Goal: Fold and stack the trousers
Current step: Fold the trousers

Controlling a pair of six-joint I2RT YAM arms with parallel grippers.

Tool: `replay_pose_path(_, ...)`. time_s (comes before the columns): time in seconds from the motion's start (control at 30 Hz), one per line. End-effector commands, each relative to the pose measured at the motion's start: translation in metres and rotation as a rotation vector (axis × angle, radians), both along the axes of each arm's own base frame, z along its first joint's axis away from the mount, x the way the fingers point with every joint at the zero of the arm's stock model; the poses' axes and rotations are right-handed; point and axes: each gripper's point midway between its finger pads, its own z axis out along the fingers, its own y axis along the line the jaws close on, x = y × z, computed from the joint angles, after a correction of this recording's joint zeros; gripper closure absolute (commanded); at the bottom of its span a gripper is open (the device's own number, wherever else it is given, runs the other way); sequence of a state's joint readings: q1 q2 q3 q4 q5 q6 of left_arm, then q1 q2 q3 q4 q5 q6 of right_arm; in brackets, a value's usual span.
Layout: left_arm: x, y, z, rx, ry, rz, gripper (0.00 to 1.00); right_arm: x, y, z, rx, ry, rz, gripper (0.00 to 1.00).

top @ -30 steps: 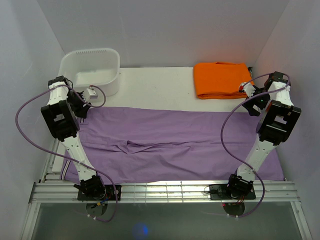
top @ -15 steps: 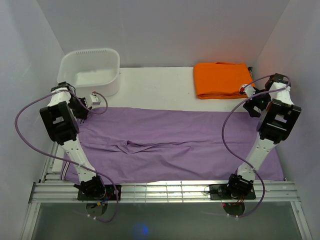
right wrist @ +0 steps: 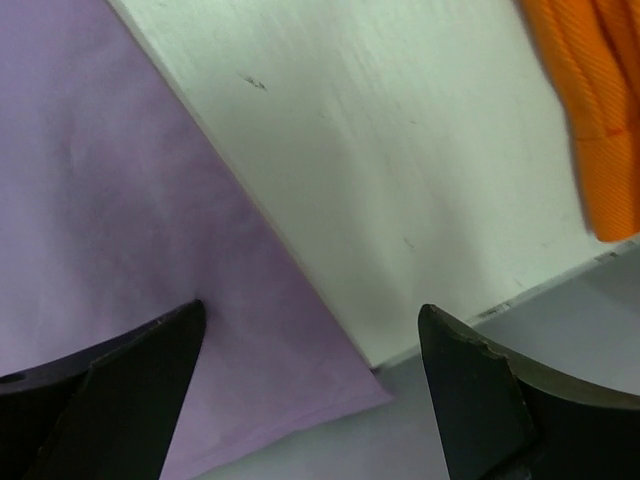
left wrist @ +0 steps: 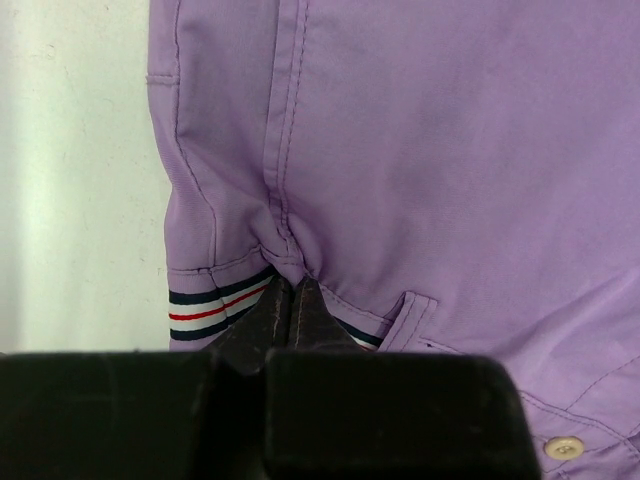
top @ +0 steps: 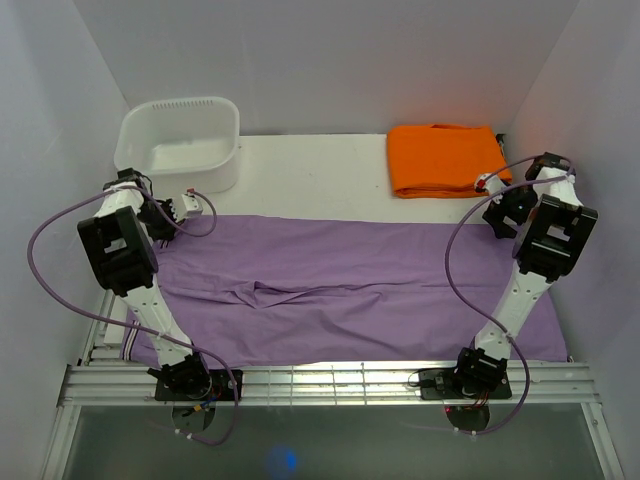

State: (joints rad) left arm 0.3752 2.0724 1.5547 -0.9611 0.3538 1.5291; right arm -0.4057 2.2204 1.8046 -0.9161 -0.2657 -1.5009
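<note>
Item: trousers [top: 340,290]. One pair, lilac, soft cloth. They lie spread flat across the near half of the table [top: 310,175] and reach almost from its left side to its right. The waist end is at the left and the leg ends are at the right. A crease runs along the middle where the legs meet. The waist carries a striped band [left wrist: 215,305] in dark blue, white and red. A pale button [left wrist: 566,447] sits near the lower right of the left wrist view.

Item: left gripper [left wrist: 290,300]. It stands at the far left corner of the trousers. The jaws are closed tight on the waistband edge, and the cloth puckers into the pinch.

Item: right gripper [right wrist: 310,315]. It is at the far right corner of the trousers, over the leg hem. The jaws are spread wide and hold nothing, and the corner of the lilac cloth lies between the fingers. Contact with the cloth cannot be told.

Item: orange folded cloth [top: 443,158]. It is at the far right of the table, apart from the trousers.

Item: white tub [top: 180,145]. It is at the far left corner of the table.
</note>
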Motion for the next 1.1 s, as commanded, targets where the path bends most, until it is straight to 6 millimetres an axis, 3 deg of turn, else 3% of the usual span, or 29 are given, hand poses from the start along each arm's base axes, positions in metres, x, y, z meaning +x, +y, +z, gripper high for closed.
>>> replay_pose_path(0.0, -0.021, -0.007, -0.006, 0.001, 0.064, -0.024, 1.00, -0.008, 0.004, -0.016, -0.032, 0.023, 0.273, 0.07)
replay_pose_path(0.13, -0.020, -0.009, -0.003, -0.003, 0.052, -0.023, 0.98, -0.027, 0.012, -0.038, -0.012, 0.107, 0.285, 0.09)
replay_pose_path(0.17, -0.021, -0.009, -0.001, -0.001, 0.046, -0.027, 0.98, -0.030, 0.013, -0.043, -0.011, 0.119, 0.292, 0.14)
replay_pose_path(0.2, -0.021, -0.010, 0.000, -0.001, 0.043, -0.030, 0.98, -0.032, 0.014, -0.046, -0.011, 0.124, 0.293, 0.22)
replay_pose_path(0.23, -0.024, -0.011, -0.001, -0.005, 0.046, -0.036, 0.99, -0.038, 0.015, -0.051, -0.007, 0.146, 0.291, 0.40)
replay_pose_path(0.33, -0.025, -0.013, 0.007, -0.006, 0.026, -0.042, 0.99, -0.059, 0.018, -0.059, -0.009, 0.237, 0.298, 0.60)
replay_pose_path(0.37, -0.023, -0.015, 0.010, -0.016, 0.013, -0.038, 0.99, -0.065, 0.019, -0.058, -0.009, 0.252, 0.299, 0.73)
replay_pose_path(0.43, -0.019, -0.016, 0.019, -0.022, -0.013, -0.031, 0.99, -0.069, 0.020, -0.053, -0.009, 0.250, 0.299, 0.90)
replay_pose_path(0.57, 0.005, -0.018, 0.055, -0.069, -0.131, 0.000, 0.88, -0.064, 0.021, -0.024, -0.012, 0.168, 0.306, 0.92)
replay_pose_path(0.6, 0.009, -0.017, 0.064, -0.070, -0.157, 0.006, 0.80, -0.063, 0.022, -0.019, -0.006, 0.154, 0.307, 0.92)
replay_pose_path(0.73, 0.019, -0.018, 0.084, -0.068, -0.224, -0.020, 0.63, -0.060, 0.025, -0.005, -0.015, 0.109, 0.342, 0.92)
replay_pose_path(0.83, 0.022, -0.018, 0.080, -0.056, -0.239, -0.046, 0.54, -0.058, 0.025, -0.004, -0.024, 0.104, 0.348, 0.92)
replay_pose_path(1.07, 0.045, -0.009, 0.063, -0.034, -0.265, -0.042, 0.50, -0.064, 0.024, -0.009, -0.033, 0.117, 0.342, 0.92)
